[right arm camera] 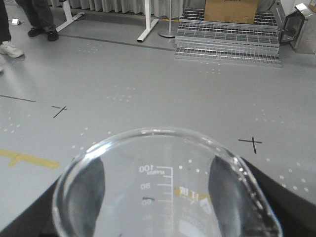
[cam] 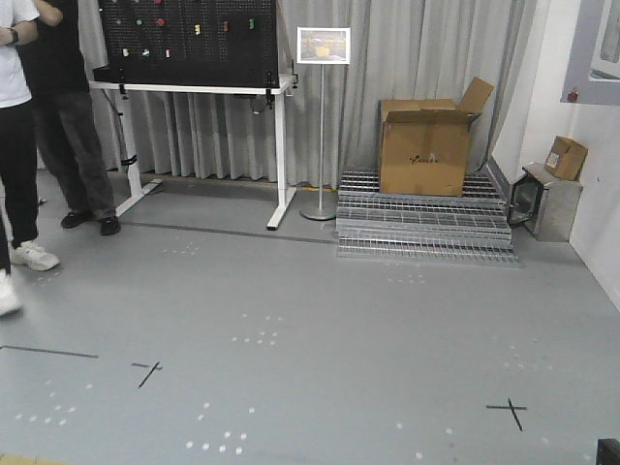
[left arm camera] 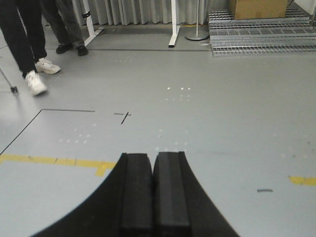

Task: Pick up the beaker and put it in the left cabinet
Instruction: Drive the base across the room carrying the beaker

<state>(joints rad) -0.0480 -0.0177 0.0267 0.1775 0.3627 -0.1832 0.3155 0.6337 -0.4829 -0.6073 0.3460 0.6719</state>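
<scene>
Glass beaker (right arm camera: pixel 163 197) with white graduation marks is clamped in the right gripper (right arm camera: pixel 155 190), above grey floor (right arm camera: pixel 163 74). Left gripper (left arm camera: pixel 153 192) is pressed fully closed, holding nothing. Farther off, a cardboard box (cam: pixel 426 145) stands on metal grating steps (cam: pixel 421 232) by the curtain (cam: pixel 426 48)

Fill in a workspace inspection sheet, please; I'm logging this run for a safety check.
Surface: grey floor with black tape crosses.
Job's things: beaker clamped in right gripper; left cabinet not in view.
Clutter: cardboard box on metal grating steps.
Grippers: left gripper jaws shut, empty; right's jaws either side of beaker.
Cables: dark cables hang at pegboard table.
Surroundings: two people beside pegboard table; sign stand; grey curtain.
</scene>
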